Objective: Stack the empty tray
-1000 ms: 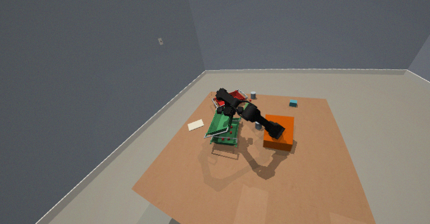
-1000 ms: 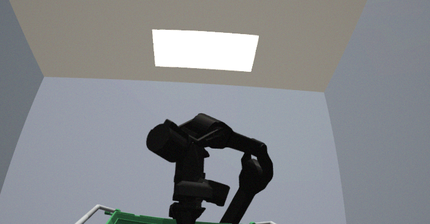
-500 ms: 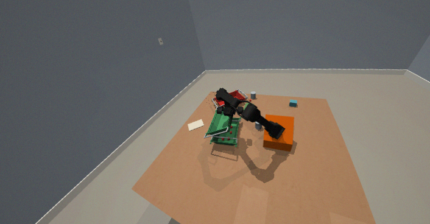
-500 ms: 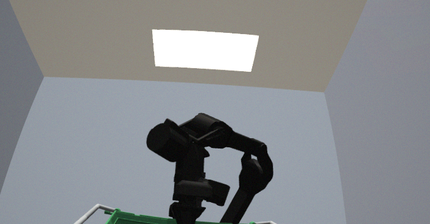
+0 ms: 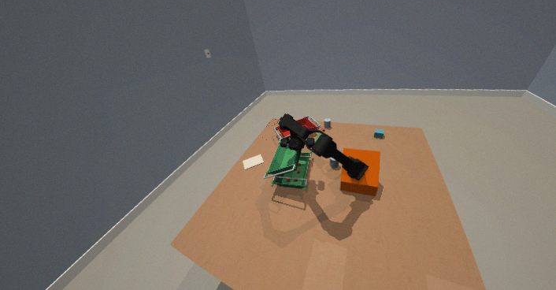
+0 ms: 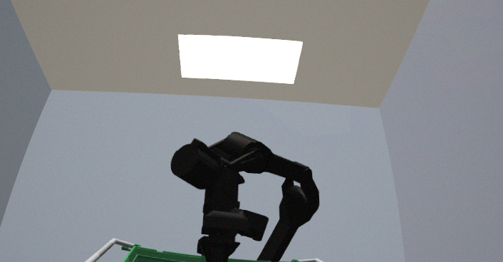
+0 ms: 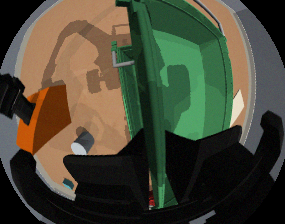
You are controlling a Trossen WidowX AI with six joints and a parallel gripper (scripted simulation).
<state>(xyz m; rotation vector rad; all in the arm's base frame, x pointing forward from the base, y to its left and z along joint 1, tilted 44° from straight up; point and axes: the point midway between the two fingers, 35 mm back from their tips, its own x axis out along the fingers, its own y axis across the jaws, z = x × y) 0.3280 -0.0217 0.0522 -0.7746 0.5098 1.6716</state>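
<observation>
In the top view's foreground lay a broad stretch of the worktop, marked by the arm's shadows, and the trays stood toward its left edge. The loaded tray sat there with its long axis running roughly near to far, red blocks on its floor and a pale bar showing across its near end. The empty tray hung above it, tilted and out of line, its long axis slanting from near left to far right, its near end reaching out past the loaded tray's left side. The pincer was nearly closed, pinching the empty tray by a side wall. To the left, the white card lay between the trays and the edge. To the right, a grey can stood between the loaded tray and the big orange box, with the arm reaching over that gap. Farther off, a green block was partly hidden by the arm, and the red tray lay aslant close behind the pincer. A second can stood just beside the red tray, near the far edge, and a blue block sat well apart at right.
</observation>
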